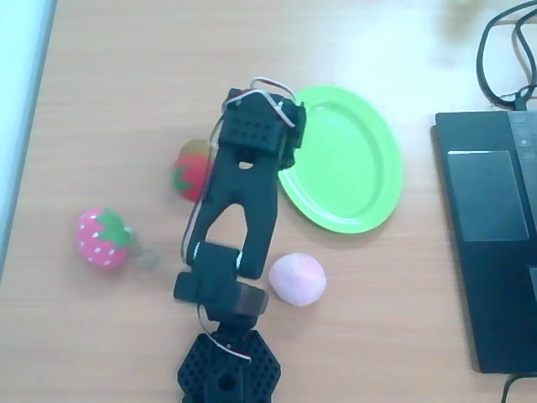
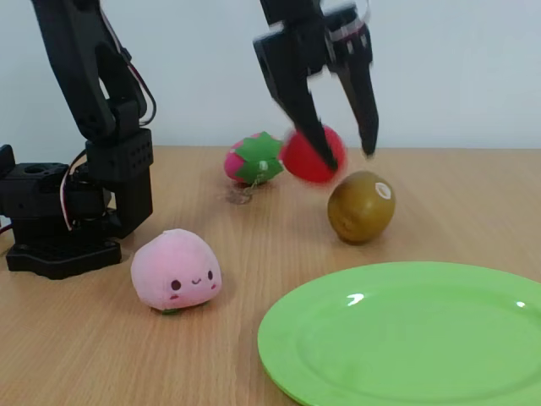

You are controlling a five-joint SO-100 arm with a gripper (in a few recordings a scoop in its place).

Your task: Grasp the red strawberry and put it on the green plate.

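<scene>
Looking down in the overhead view: black arm [image 1: 243, 201] stretched from its base at the near edge toward the far side, wrist hanging beside the left rim of the green plate [image 1: 369, 189]. Red strawberry [image 1: 191, 175] in the air just left of the arm, partly tucked under it, well short of the plate. Pink dotted strawberry [image 1: 101, 238] farther left, pink peach [image 1: 297, 279] near the arm's right side, laptop [image 1: 495, 235] at the right edge

Turning to the fixed view: gripper [image 2: 342, 139] hanging above the table with fingers spread apart, clamped on nothing. Strawberry [image 2: 311, 156] behind the left finger, off the table by the look of it; contact not clear, some motion blur. Brown kiwi [image 2: 361, 206] just to its right and nearer, dotted strawberry [image 2: 254, 158] to its left, peach [image 2: 176, 271] near left, plate [image 2: 406, 338] nearest and bare

Step in hand, judging by this: reaching for the grasp, fruit not yet taken. Next move calls for lowering and centring so both fingers straddle the strawberry, avoiding the kiwi, then closing, lifting, and carrying it over to the plate
</scene>
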